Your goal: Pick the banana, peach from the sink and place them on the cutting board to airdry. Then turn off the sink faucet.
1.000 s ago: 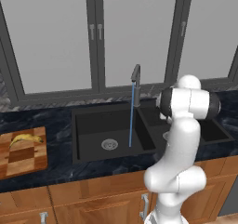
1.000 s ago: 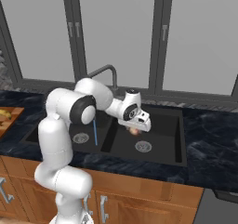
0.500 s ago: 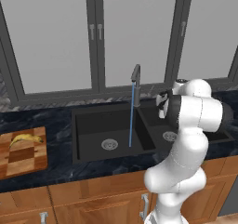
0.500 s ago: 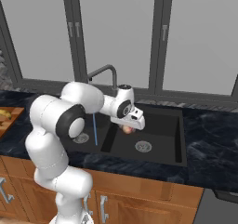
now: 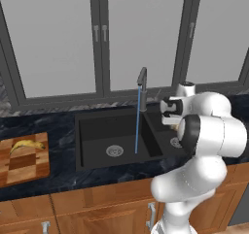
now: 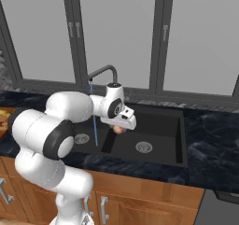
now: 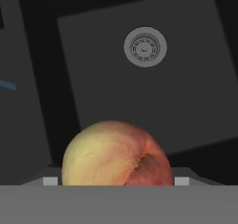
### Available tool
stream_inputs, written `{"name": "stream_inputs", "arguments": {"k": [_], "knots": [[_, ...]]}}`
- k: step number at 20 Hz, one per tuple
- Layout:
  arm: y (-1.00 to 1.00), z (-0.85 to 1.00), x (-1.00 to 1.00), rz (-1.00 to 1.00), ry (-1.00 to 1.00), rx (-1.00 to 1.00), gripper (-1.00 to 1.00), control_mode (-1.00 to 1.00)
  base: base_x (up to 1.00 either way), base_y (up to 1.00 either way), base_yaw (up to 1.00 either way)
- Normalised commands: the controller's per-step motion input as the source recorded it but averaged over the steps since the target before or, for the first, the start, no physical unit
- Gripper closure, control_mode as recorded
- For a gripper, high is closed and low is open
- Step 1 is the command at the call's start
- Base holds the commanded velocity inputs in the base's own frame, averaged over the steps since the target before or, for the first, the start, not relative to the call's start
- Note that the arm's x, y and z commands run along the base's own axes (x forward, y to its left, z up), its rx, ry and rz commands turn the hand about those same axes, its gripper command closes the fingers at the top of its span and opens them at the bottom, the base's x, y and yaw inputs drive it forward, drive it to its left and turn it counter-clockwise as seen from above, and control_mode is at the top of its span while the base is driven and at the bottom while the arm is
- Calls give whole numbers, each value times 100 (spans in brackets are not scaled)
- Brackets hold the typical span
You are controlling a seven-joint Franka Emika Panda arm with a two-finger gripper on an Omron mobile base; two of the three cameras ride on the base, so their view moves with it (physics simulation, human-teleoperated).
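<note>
The black sink [image 5: 116, 136] lies at the middle of the left base view, the faucet [image 5: 141, 81] at its 12 o'clock edge dropping a thin blue stream into the left basin. The cutting board [image 5: 22, 167] lies on the counter well apart at 9 o'clock, with the banana [image 5: 26, 144] on its far end. The gripper [image 6: 121, 128] hangs above the sink divider, jaws wide around the peach [image 7: 116, 155], which sits at 6 o'clock in the hand view with the basin floor and drain [image 7: 145, 47] behind it.
</note>
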Motion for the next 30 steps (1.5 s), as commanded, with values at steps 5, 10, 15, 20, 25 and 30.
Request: {"name": "stream_inputs", "arguments": {"k": [5, 10, 15, 20, 25, 30], "knots": [[45, 8, -14, 6, 0, 0, 100, -100, 0, 0, 0], [48, 6, -5, 7, 0, 0, 100, -100, 0, 0, 0], [50, 5, 0, 6, 0, 0, 100, -100, 0, 0, 0], [52, 0, 0, 6, 0, 0, 100, -100, 0, 0, 0], [53, 0, 0, 8, 0, 0, 100, -100, 0, 0, 0], [52, 0, 0, 11, 0, 1, 100, -100, 0, 0, 0]]}}
